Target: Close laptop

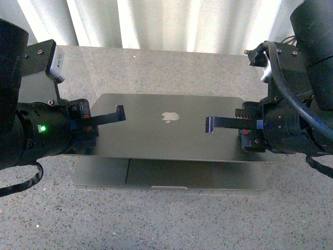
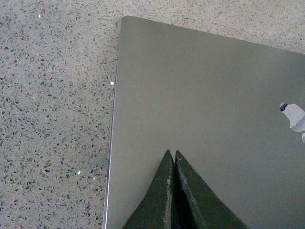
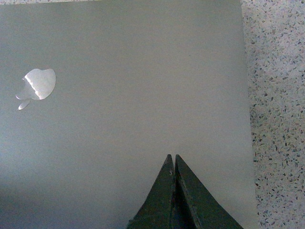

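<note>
Lying in the middle of the speckled worktop, the laptop has bare stone on every side: a broad strip in front of its base, open room past both side edges, and more surface behind it up to the pale curtain. Its lid is folded far down but not shut. The lid's front edge hangs above the base, leaving the trackpad and the palm rest uncovered below it. The lid's back faces up: smooth, matte grey metal with rounded corners and a thin bright rim, with the shiny apple logo at its centre. The left claw reaches in over the lid's left part and the right claw over its right part, with the logo between them. Each is well inside the lid's side edge. Both claws are pinched together with nothing between them. In the wrist views their dark, scuffed fingers meet in a narrow wedge whose tip lies against the grey surface, though real contact cannot be told. The worktop is grey terrazzo, flecked dark and white.
</note>
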